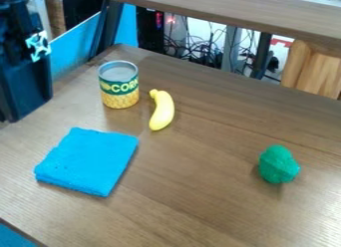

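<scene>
Well, you have the black arm (23, 66) at the far left, rigid and angular, with a white marking on its side. You cannot tell from this whether your claw is spread, pressed together or pinching something. Nearest the arm are the can and the cloth, both apart from it on the table.

The folded cloth (88, 161) lies flat in the near left, bright blue, soft and slightly nubby, its layers stacked into a rough square. Beyond it, you see the can (120, 94) upright at the far left, a smooth cylinder with a green and yellow wrapper. Just beside it to the right lies the yellow banana (162, 111), smooth and gently curved, its stem end pointing away from you. Well apart, over on the right, is a lumpy green object (277, 164) with a faceted, uneven surface.

Under them you have the brown table (193, 191), its wood grain running in long streaks. Past its far edge are a raised wooden board (233, 9) and tangled cables (203, 54).

As for containers, the can has a round grey top set inside its rim; you can't make out its contents.
</scene>
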`<state>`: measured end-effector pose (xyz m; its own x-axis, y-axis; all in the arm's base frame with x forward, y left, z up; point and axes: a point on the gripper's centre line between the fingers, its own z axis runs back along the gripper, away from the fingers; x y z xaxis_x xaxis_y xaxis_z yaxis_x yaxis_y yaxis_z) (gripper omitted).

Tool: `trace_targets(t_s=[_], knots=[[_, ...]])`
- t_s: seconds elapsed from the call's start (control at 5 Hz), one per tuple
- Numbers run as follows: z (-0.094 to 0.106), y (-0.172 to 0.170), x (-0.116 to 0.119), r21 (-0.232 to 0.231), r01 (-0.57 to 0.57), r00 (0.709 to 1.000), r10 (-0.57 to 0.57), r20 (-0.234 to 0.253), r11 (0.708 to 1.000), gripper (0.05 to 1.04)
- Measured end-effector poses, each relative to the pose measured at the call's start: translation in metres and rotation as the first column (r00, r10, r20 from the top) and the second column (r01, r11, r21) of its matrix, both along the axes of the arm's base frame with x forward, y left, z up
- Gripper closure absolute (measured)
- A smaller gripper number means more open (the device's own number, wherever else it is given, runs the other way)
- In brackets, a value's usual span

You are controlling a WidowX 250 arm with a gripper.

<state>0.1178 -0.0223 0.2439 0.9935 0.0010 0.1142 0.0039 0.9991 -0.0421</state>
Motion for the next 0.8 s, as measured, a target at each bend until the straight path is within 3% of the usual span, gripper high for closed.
trace_targets(t_s=[0.2,0.4,0.8], knots=[[-0.0026,0.0000,-0.0006,0.002,-0.003,1.000,0.003,-0.011,1.000,0.083],[-0.0087,-0.0057,0.0043,0.053,0.017,0.999,-0.014,-0.050,0.998,0.083],[-0.0085,-0.0054,0.0042,0.055,0.011,0.999,-0.009,-0.048,0.998,0.083]])
